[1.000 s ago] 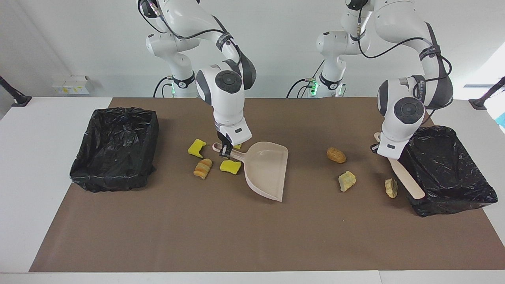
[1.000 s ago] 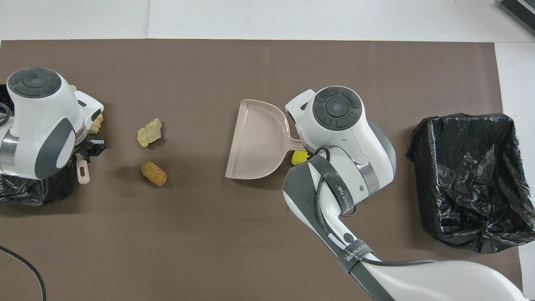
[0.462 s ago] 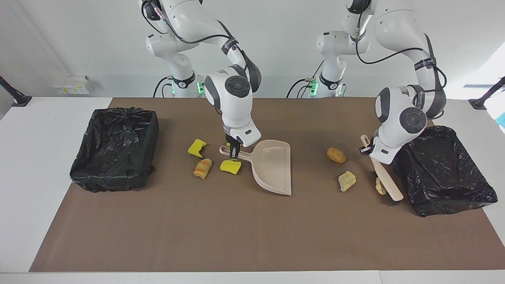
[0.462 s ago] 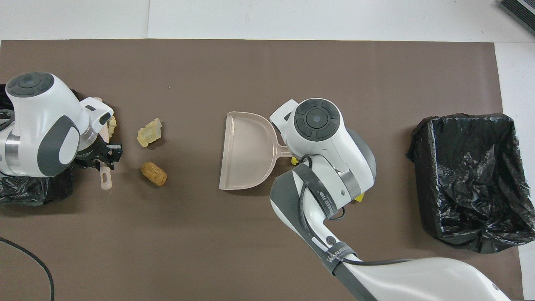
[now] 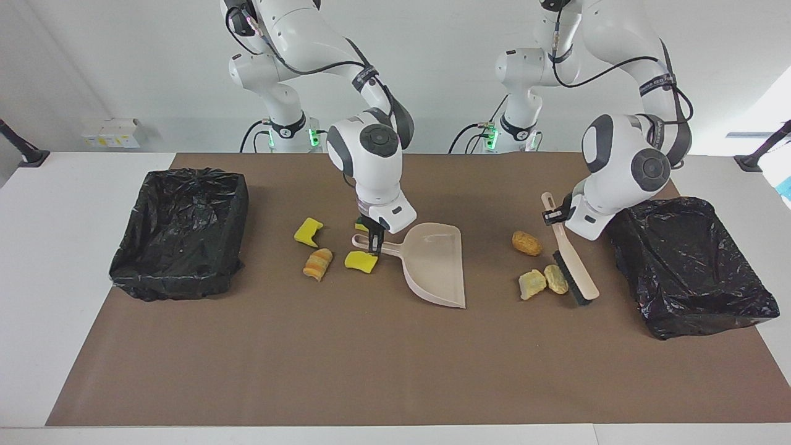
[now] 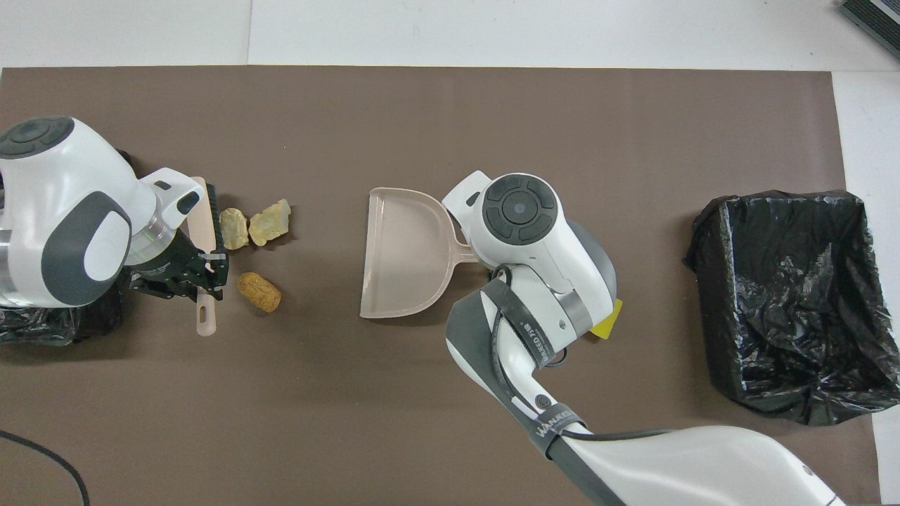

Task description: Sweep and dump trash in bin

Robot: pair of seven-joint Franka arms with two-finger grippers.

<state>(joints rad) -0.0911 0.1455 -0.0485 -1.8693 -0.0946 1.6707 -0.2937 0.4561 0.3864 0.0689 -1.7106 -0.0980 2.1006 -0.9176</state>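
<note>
Clamping brush [image 5: 571, 262] handle, left gripper [image 5: 554, 214]; right gripper [image 5: 372, 240] seemingly pinching dustpan [image 5: 435, 266] handle; lumps [image 5: 544, 281] beside bristles.

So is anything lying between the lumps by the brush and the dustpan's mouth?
Nothing visible. The two lumps sit against the brush, and bare mat separates them from the dustpan. A third lump lies nearer the robots, off that path.

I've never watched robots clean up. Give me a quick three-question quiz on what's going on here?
1. True or false: the right gripper holds the dustpan by its handle.
2. What does the left gripper hold: (a) a sponge, (b) the brush, (c) nothing?
3. How many crumbly lumps lie touching, right beside the brush head?

Key: 1 true; 2 b; 3 two.
</note>
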